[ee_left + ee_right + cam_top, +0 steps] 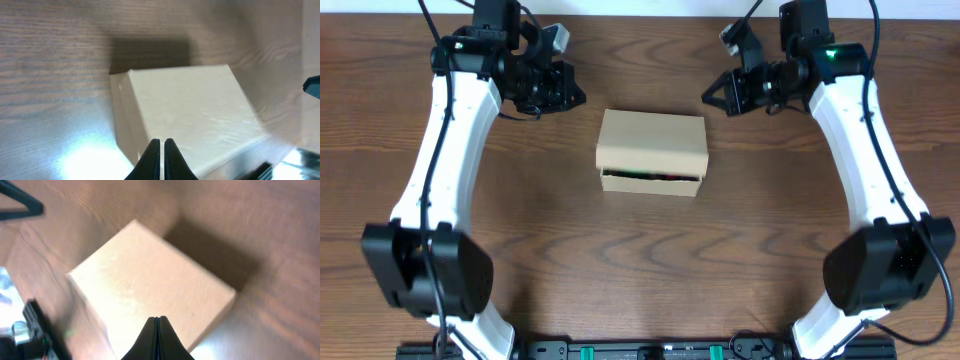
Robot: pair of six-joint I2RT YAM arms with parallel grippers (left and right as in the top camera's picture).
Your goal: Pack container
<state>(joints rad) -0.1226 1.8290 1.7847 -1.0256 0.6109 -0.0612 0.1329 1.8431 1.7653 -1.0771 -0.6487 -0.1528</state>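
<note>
Wood table [640, 270] carries the container [652, 140], its flap lid slightly ajar.

Both arms forward, left gripper [574, 98] and right gripper [710, 96] closed, empty, tips inward toward each other.

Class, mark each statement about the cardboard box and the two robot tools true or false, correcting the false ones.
1. The small tan-brown cardboard box sits on the wooden table between the two arms. True.
2. The left tool is gripping the box. False: it is shut on nothing, apart from the box.
3. The box's flap lid stands wide open. False: it is folded down, leaving a narrow gap in front.
4. The right tool has its fingers closed together. True.
</note>
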